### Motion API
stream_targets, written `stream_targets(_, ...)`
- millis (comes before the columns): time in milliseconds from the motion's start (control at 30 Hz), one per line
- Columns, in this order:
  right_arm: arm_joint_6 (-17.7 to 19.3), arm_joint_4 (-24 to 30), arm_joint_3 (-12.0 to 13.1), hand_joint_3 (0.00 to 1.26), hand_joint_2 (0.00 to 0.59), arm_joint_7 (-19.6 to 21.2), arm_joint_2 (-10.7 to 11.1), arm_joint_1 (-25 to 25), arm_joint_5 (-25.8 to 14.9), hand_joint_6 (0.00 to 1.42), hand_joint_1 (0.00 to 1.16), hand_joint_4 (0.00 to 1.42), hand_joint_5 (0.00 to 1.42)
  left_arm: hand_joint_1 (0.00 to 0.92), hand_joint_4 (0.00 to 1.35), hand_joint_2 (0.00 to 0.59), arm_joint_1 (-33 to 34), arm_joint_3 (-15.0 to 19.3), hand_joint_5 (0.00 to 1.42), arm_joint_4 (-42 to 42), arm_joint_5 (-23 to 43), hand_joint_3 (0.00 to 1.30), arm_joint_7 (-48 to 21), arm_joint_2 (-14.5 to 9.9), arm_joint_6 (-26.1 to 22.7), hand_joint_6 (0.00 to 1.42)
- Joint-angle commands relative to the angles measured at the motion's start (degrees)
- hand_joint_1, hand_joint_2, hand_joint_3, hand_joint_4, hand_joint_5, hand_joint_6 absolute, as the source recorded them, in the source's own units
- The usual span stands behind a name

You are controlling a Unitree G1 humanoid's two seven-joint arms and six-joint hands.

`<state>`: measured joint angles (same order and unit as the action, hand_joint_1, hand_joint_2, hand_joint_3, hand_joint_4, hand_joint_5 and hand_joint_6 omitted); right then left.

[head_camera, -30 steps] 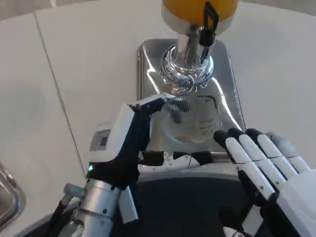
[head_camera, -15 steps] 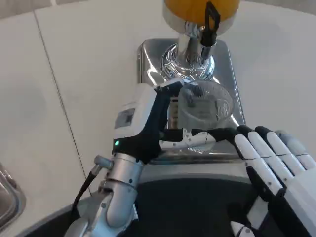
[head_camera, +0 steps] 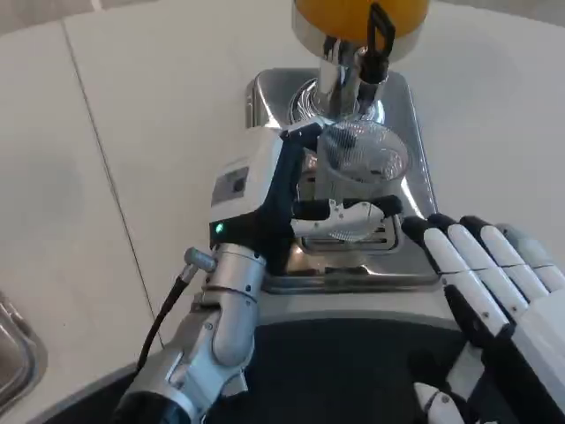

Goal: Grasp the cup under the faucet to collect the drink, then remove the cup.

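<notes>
A clear plastic cup (head_camera: 357, 168) is held above the shiny steel drip tray (head_camera: 415, 141) of the drink dispenser, just below the black-handled faucet (head_camera: 372, 49). My left hand (head_camera: 274, 199) grips the cup from its left side, with fingers wrapped round the cup's front. The orange drink tank (head_camera: 360, 13) sits at the top edge. My right hand (head_camera: 494, 283) hovers flat at the lower right, fingers apart, holding nothing. I cannot tell if liquid is in the cup.
The dispenser's chrome column (head_camera: 331, 93) rises behind the cup. A metal object (head_camera: 13, 349) shows at the lower left edge. White table surface (head_camera: 132, 132) spreads to the left of the tray.
My left hand has carried the cup forward and up the picture, from the tray's front to under the faucet. The right hand has shifted slightly.
</notes>
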<state>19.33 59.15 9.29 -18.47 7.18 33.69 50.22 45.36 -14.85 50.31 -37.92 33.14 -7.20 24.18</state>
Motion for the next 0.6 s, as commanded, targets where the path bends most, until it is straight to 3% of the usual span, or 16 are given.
stream_targets(33, -0.5, 0.9, 0.9, 0.00, 0.580, -1.2, -0.3, -0.5, -0.8, 0.00, 0.20, 0.00, 0.00, 0.664, 1.05, 0.000, 2.6, -0.1, 1.41, 3.4, 1.1, 1.22, 3.2, 0.6, -0.4, 1.42)
stream_targets(433, 1.8, 0.9, 3.5, 0.00, 0.577, -2.8, -2.5, -0.8, -2.4, 0.00, 0.20, 0.00, 0.00, 0.648, 1.02, 0.000, 1.7, -3.0, 1.38, 5.1, 1.2, 1.13, 6.5, 0.2, 0.2, 1.42)
stream_targets(500, 1.9, 0.9, 3.7, 0.00, 0.577, -3.4, -2.9, -1.1, -2.6, 0.00, 0.20, 0.00, 0.00, 0.611, 0.99, 0.000, 1.3, -3.1, 1.26, 4.9, 1.1, 0.91, 7.1, 0.2, -0.5, 1.41)
stream_targets(533, 1.9, 0.9, 3.7, 0.00, 0.576, -3.7, -3.0, -1.3, -2.6, 0.00, 0.20, 0.00, 0.00, 0.573, 0.92, 0.000, 1.2, -3.2, 1.16, 4.7, 1.1, 0.79, 7.0, 0.1, -0.7, 1.32)
stream_targets(600, 2.4, 0.9, 3.9, 0.00, 0.576, -3.8, -3.2, -1.0, -2.9, 0.00, 0.20, 0.00, 0.00, 0.442, 0.59, 0.025, 1.2, -3.5, 0.97, 4.6, 1.0, 0.45, 6.6, -0.2, -0.7, 1.19)
